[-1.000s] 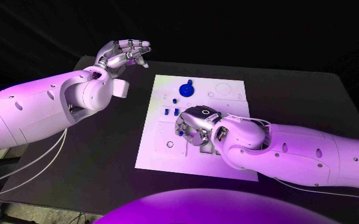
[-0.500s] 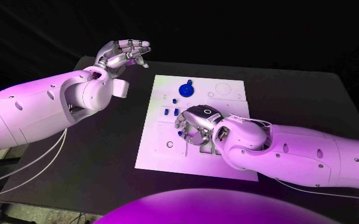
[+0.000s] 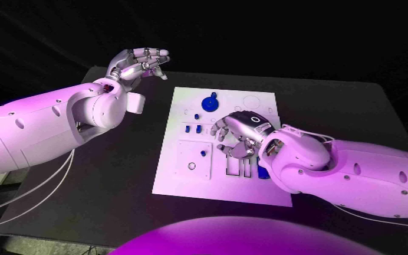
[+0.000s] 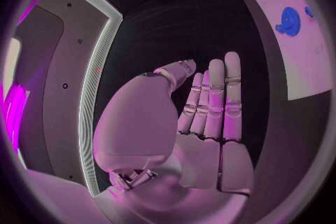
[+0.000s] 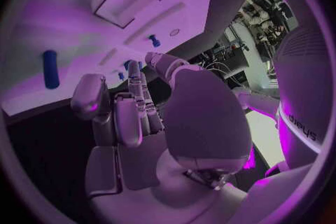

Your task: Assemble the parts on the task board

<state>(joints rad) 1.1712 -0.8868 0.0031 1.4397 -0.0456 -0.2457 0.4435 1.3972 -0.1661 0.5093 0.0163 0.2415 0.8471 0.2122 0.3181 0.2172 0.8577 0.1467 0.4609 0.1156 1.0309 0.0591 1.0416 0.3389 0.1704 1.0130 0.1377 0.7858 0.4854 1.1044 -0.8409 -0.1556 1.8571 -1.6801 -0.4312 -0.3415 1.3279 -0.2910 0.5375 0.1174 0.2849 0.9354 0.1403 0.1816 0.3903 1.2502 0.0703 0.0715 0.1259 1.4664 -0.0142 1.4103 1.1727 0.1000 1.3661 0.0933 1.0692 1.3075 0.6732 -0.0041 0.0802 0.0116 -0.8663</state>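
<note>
**Small blue parts: light, hard and easy to flick away**

The parts you care about sit on the task board (image 3: 191,175), the white plate in the middle of the black table (image 3: 111,166). A round blue part (image 3: 211,101) with a small stem lies near the board's far end, a pair of short blue pegs (image 3: 194,128) stands just nearer, and a blue cylinder (image 5: 50,69) lies loose on the white surface beside the recessed slots. Judge them as light, rigid and smooth (likely moulded plastic), so they should not crush but could roll or skid if nudged. Take the cylinder across its middle with fingertips on opposite sides; take the round part by its rim or stem.

Your right hand (image 3: 240,132) hovers over the board's middle, fingers curled downward and slightly apart, and the wrist view shows nothing between them. Whether a fingertip touches the board you cannot tell.

Your left hand (image 3: 140,61) is raised beyond the board's far left corner, well apart from every part, fingers straight and pressed side by side, holding nothing.
</note>
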